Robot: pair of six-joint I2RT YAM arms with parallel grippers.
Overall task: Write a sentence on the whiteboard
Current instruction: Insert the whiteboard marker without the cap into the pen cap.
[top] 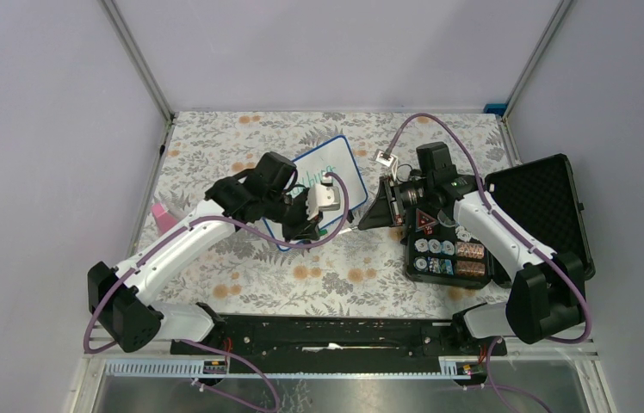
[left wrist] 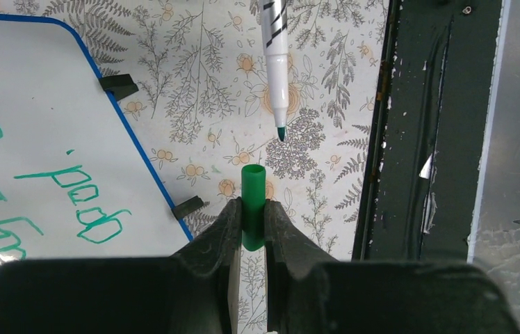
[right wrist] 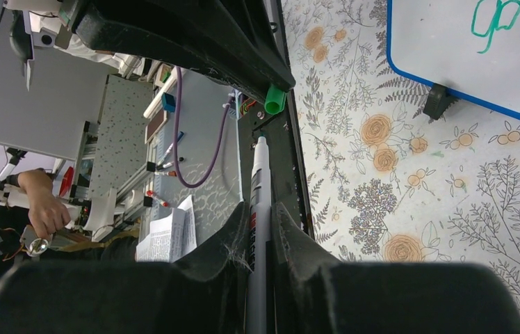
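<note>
The whiteboard (top: 329,163), blue-framed with little black feet (left wrist: 119,85), lies flat on the flowered table cloth. The sentence (left wrist: 69,174) runs across it in green handwriting; its last word (right wrist: 514,24) also shows in the right wrist view. My left gripper (left wrist: 252,212) is shut on a green marker cap (left wrist: 253,188), just off the board's near corner. My right gripper (right wrist: 260,223) is shut on the white marker (right wrist: 260,188). Its bare green tip (left wrist: 281,132) points at the cap's open end across a short gap. Both grippers meet in front of the board (top: 349,225).
A black foam-lined case (top: 542,202) lies open at the right, with a tray of small parts (top: 448,255) beside it. A black rail (top: 336,331) runs along the near edge. A pink object (top: 162,217) sits at the left edge.
</note>
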